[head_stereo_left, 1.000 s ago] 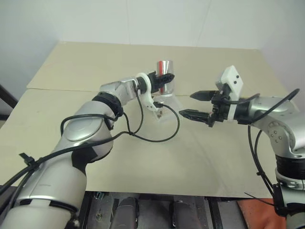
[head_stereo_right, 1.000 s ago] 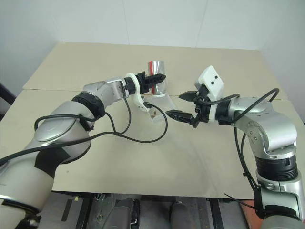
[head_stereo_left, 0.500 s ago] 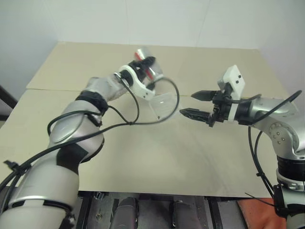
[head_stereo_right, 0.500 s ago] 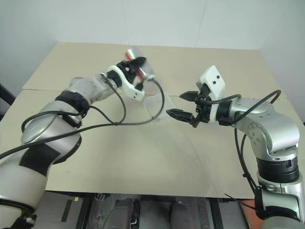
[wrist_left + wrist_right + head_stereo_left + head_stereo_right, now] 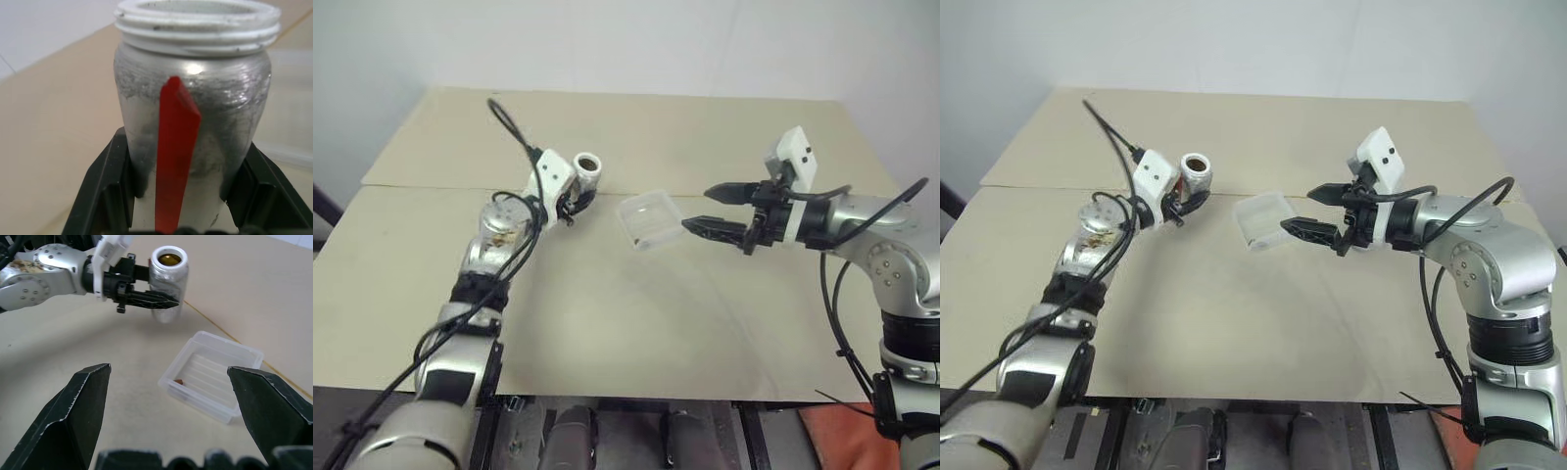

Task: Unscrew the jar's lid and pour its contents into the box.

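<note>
Here, in the left eye view, the box (image 5: 649, 219) lies on the pale worktop (image 5: 607, 323) and serves as landmark: the jar (image 5: 586, 173) stands upright to its left, well apart, lidless with its mouth upward, pinched low on its body by the left pincer (image 5: 576, 199). To the right of the box, just beside its edge, the right pincer (image 5: 707, 209) hangs with its fingers spread and nothing between them. In the left wrist view, the jar's (image 5: 195, 98) silvery wall carries a red strip, its white threaded rim is bare, and the black fingers (image 5: 105, 196) press it from both sides. In the right wrist view, the box (image 5: 211, 374) sits beyond the spread fingers (image 5: 73, 411), holding a small brown bit in one corner; the jar (image 5: 168, 281) stands past the box.
</note>
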You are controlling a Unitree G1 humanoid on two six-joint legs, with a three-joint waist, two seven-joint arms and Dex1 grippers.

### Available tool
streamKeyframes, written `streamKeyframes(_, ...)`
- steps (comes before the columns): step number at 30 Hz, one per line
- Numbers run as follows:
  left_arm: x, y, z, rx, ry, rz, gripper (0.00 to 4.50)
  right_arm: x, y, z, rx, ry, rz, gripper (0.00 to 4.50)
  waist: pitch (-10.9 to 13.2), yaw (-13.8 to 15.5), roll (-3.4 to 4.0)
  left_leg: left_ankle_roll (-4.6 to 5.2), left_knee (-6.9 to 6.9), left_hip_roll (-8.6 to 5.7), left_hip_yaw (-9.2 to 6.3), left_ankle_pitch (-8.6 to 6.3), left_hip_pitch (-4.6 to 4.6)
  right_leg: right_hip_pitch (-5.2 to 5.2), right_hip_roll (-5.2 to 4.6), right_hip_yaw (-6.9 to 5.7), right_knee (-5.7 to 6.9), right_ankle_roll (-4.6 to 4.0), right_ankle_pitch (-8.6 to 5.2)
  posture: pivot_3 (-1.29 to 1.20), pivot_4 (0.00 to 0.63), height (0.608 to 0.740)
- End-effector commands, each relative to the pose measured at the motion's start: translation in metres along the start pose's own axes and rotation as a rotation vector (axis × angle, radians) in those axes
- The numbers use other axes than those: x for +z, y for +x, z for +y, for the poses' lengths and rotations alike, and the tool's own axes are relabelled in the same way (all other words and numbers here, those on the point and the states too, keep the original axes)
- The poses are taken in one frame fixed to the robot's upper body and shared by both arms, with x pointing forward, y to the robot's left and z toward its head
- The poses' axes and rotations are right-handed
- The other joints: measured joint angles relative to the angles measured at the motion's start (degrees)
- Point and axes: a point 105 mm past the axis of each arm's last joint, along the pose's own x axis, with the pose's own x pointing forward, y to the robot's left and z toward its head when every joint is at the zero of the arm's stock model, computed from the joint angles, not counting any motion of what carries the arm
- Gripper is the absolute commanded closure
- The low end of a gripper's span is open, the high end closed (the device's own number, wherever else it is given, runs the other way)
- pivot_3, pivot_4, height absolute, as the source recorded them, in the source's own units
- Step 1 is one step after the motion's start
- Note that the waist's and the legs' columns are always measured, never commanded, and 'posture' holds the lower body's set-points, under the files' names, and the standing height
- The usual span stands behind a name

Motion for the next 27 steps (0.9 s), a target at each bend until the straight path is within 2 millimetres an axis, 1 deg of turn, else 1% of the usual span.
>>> streamKeyframes(1,0.012,-0.014,-0.002,0.057,-0.079,-0.075,2.47,0.014,-0.008,0.002,-0.002,-0.043,-0.049,0.02,-0.01,-0.15,0.0,0.03,0.0,0.01,-0.03,-0.02,0.11,0.04,0.0,0.03,0.05,0.0,0.0,0.0,0.15,0.74)
streamKeyframes(3,0.006,-0.019,-0.009,0.064,-0.124,-0.089,2.47,0.013,-0.008,0.003,-0.001,-0.041,-0.048,0.02,-0.01,-0.17,0.0,0.25,0.0,0.01,-0.03,-0.15,0.2,0.11,0.0,0.06,0.07,0.0,0.0,0.0,0.15,0.74)
streamKeyframes(6,-0.011,-0.022,-0.012,0.117,-0.16,-0.068,2.47,0.012,-0.009,0.004,-0.005,-0.04,-0.048,0.02,-0.01,-0.08,0.0,0.35,0.17,0.0,-0.01,-0.2,0.21,0.12,-0.02,0.1,0.19,-0.01,0.0,0.0,0.15,0.74)
streamKeyframes(11,-0.028,-0.021,-0.017,0.175,-0.125,-0.059,2.47,0.012,-0.01,0.005,-0.008,-0.042,-0.053,0.02,-0.01,0.31,0.0,0.37,0.32,-0.01,-0.02,-0.2,0.24,0.12,0.0,0.08,0.44,-0.04,0.02,0.0,0.15,0.74)
streamKeyframes(13,-0.035,-0.018,-0.012,0.231,-0.117,-0.059,2.47,0.012,-0.01,0.006,-0.01,-0.046,-0.054,0.02,-0.01,0.33,0.0,0.4,0.39,-0.03,0.03,-0.11,0.29,0.14,0.0,0.07,0.42,-0.08,0.05,0.0,0.15,0.74)
streamKeyframes(15,-0.039,-0.015,-0.01,0.26,-0.128,-0.057,2.47,0.011,-0.011,0.007,-0.012,-0.05,-0.055,0.02,-0.01,0.25,0.0,0.42,0.39,-0.03,0.04,-0.03,0.37,0.2,0.0,0.08,0.44,-0.15,0.09,0.0,0.15,0.74)
streamKeyframes(18,-0.04,-0.011,-0.012,0.254,-0.141,-0.049,2.47,0.011,-0.011,0.007,-0.013,-0.049,-0.054,0.02,-0.01,0.23,0.0,0.43,0.38,-0.02,0.04,0.06,0.48,0.27,0.03,0.08,0.49,-0.19,0.15,0.0,0.15,0.74)
streamKeyframes(20,-0.043,-0.011,-0.011,0.257,-0.142,-0.031,1.74,0.011,-0.01,0.007,-0.016,-0.05,-0.053,0.0,-0.01,0.22,0.0,0.42,0.37,-0.02,0.04,0.11,0.5,0.27,0.05,0.08,0.5,-0.22,0.2,0.0,0.15,0.74)
streamKeyframes(21,-0.044,-0.011,-0.01,0.26,-0.143,-0.025,1.53,0.011,-0.01,0.007,-0.017,-0.05,-0.052,0.0,-0.01,0.21,0.0,0.42,0.37,-0.02,0.03,0.12,0.5,0.28,0.05,0.08,0.5,-0.21,0.21,0.0,0.15,0.74)
streamKeyframes(26,-0.044,-0.015,-0.01,0.244,-0.143,-0.015,0.02,0.01,-0.01,0.007,-0.022,-0.049,-0.052,0.0,-0.01,0.21,0.0,0.42,0.33,-0.01,0.0,0.12,0.49,0.24,0.05,0.1,0.47,-0.21,0.22,0.0,0.15,0.74)
streamKeyframes(27,-0.044,-0.016,-0.01,0.24,-0.14,-0.014,0.02,0.01,-0.01,0.007,-0.022,-0.049,-0.053,0.0,-0.01,0.21,-0.01,0.42,0.33,-0.01,0.0,0.12,0.49,0.23,0.05,0.1,0.47,-0.21,0.21,0.0,0.15,0.74)
